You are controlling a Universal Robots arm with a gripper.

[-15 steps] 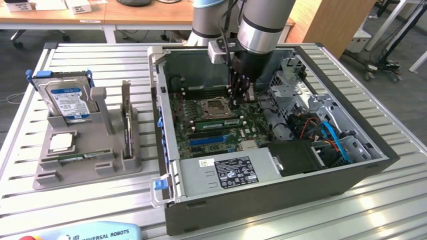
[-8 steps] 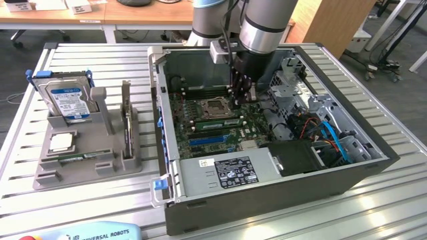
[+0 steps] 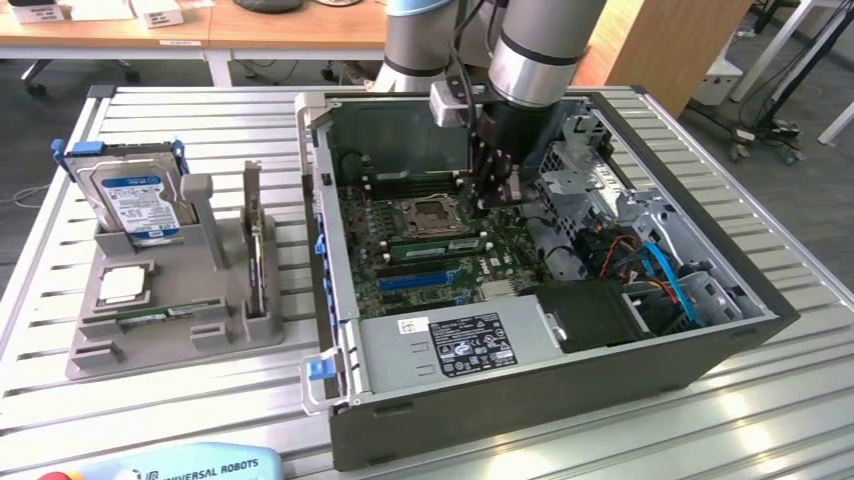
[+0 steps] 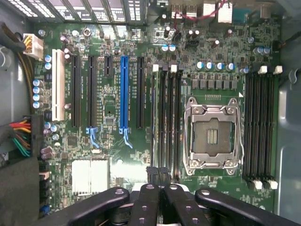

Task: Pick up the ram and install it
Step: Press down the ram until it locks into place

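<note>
- Ram not in gripper: gripper closed, nothing seen in its grip, hanging over motherboard inside PC case.
- Ram looks seated in slot just beside CPU socket, near gripper.
- Handling, my guess: light, thin, stiff but fragile; take by long edges mid-length, off chips & contacts.
- Hard drive in grey rack on desk, well apart from case.
</note>
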